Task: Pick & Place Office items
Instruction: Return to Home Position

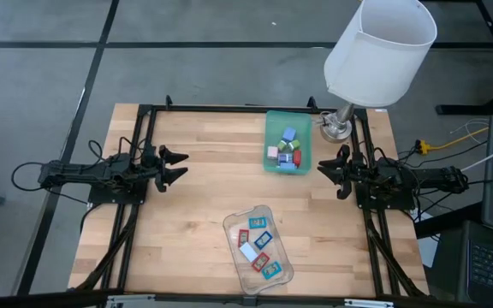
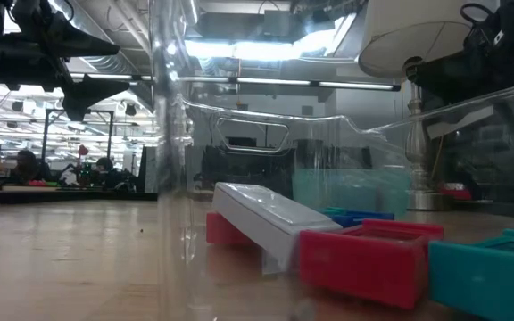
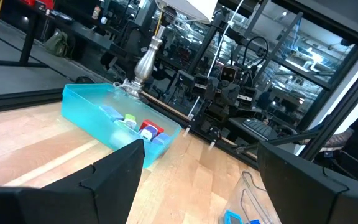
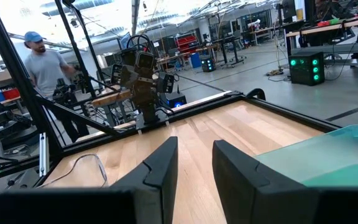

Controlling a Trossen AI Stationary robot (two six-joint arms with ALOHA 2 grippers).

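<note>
Since every office item (image 1: 248, 251) was found binned, flat ones in the clear tray (image 1: 228, 224) lower centre, chunky ones in the green tray (image 1: 268, 128) upper centre, sorting was judged complete; the left gripper (image 1: 181, 165) was held released and the right gripper (image 1: 323, 169) part shut, both empty.

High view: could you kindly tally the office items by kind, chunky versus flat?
Chunky pieces, in the green tray: about 7
Flat rectangles, in the clear tray: 6
Total: about 13
</note>
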